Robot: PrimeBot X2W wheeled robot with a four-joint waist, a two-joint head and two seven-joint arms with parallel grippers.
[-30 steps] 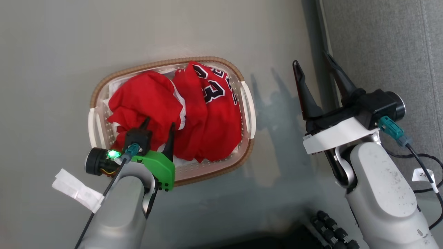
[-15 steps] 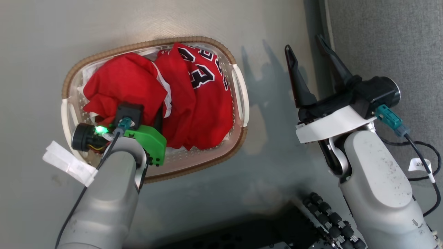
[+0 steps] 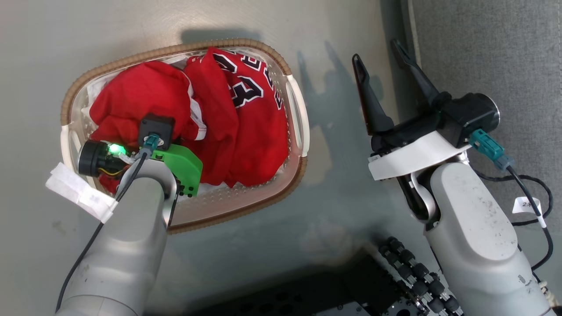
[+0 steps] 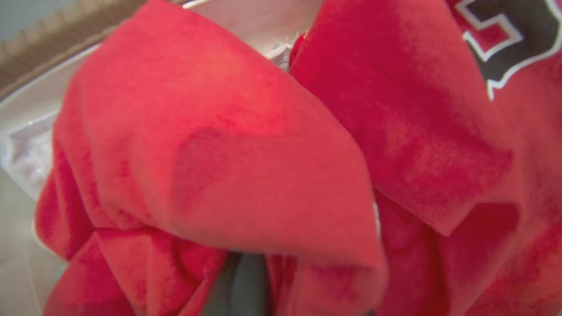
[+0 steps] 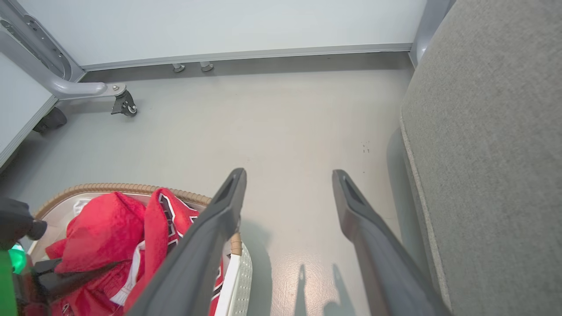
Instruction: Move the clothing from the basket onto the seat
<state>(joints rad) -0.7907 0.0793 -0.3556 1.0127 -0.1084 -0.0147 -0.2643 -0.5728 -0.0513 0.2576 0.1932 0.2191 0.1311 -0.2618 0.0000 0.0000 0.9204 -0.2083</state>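
The basket (image 3: 237,195) stands on the floor with the clothing in it. A crumpled red garment (image 3: 136,94) lies on its left side and a red jersey (image 3: 254,127) with a black 23 on its right. My left gripper (image 4: 240,285) is pushed down into the crumpled garment (image 4: 246,175). Its dark fingers sit together at the bottom of the left wrist view, with red cloth bunched around them. My right gripper (image 3: 376,49) hangs open and empty over the floor, between the basket and the grey seat (image 3: 483,44). In the right wrist view that gripper (image 5: 288,173) has the seat (image 5: 491,131) on its right.
White sheet (image 3: 94,90) shows under the clothing at the basket's left end. A grey frame on a caster (image 5: 125,103) stands by the far wall. My dark base with rollers (image 3: 412,272) and a black cable (image 3: 527,188) lie near the right arm.
The head camera has shifted, so the basket sits further left and higher. My left gripper has sunk into the crumpled red garment and its fingers have closed. The right gripper stays open.
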